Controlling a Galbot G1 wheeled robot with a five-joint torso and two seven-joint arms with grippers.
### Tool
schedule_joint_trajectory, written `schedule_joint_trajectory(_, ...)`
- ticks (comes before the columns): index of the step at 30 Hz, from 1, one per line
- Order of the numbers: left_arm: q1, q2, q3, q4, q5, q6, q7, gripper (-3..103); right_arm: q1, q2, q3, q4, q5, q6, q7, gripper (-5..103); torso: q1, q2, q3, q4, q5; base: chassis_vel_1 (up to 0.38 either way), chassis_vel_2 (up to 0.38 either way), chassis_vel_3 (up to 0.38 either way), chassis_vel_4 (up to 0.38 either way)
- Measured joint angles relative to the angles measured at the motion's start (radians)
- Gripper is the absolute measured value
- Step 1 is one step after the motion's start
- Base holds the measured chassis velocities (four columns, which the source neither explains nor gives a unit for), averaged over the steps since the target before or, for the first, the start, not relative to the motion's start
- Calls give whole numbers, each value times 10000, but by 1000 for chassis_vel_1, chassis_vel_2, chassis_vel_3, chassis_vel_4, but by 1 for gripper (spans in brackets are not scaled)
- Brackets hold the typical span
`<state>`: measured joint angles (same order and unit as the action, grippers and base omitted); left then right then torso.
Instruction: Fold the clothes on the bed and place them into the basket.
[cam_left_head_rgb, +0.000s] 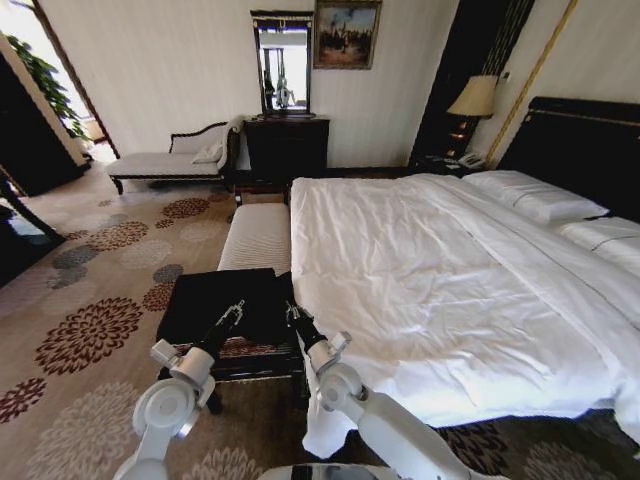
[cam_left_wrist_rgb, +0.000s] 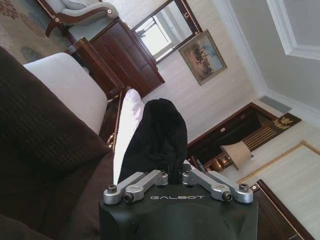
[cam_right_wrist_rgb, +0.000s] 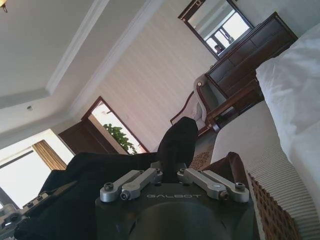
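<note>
The black T-shirt (cam_left_head_rgb: 225, 305) is draped over the basket (cam_left_head_rgb: 250, 352), which stands on the near end of the white striped bench (cam_left_head_rgb: 258, 236), just left of the bed (cam_left_head_rgb: 440, 290). Both arms reach forward over it from the near edge. The left gripper (cam_left_head_rgb: 237, 309) sits above the middle of the dark cloth, and in the left wrist view its fingers pinch a fold of the T-shirt (cam_left_wrist_rgb: 159, 137) that stands up between them. The right gripper (cam_left_head_rgb: 292, 313) is at the shirt's right edge, close to the hanging bed sheet, and is likewise clamped on a bunched fold (cam_right_wrist_rgb: 176, 142), with more of the garment spread beside it. The basket's brown weave (cam_right_wrist_rgb: 272, 210) shows next to that gripper. The bench runs away from the basket along the bed's foot. Farther off stand a dark dresser (cam_left_head_rgb: 287, 145) with a mirror (cam_left_head_rgb: 282, 62), and a chaise (cam_left_head_rgb: 170, 162) to the left.
</note>
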<state>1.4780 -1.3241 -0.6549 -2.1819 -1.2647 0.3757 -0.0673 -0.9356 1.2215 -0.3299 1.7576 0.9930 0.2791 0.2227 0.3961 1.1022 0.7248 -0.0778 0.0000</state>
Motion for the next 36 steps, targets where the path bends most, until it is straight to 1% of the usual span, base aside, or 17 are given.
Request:
schedule_joint_trajectory(11,10,41,-121,77,-21,-71,67,7,18,106,-37,-311,-134,154,38,7,0,0,0,0,0,134,147,-134,-141)
schedule_joint_trajectory(17,54,26,-82,158,72,-107,125,7,23,165,10,-492,-214,324,17,7,-2,1,0,-1,-1,60,52,-52,-66)
schedule_joint_trajectory(22,56,10,-63,183,107,-121,138,7,68,290,0,-655,-214,423,91,7,-2,0,0,-4,2,0,0,0,0)
schedule_joint_trajectory(27,63,-8,-32,238,155,-129,155,7,132,436,-34,-874,-264,529,236,7,-2,0,0,-2,0,-69,83,40,-89)
schedule_joint_trajectory(36,-85,-3,-53,664,186,-162,184,7,183,497,-95,-947,-395,507,315,7,-2,1,0,-1,1,-127,167,147,-166)
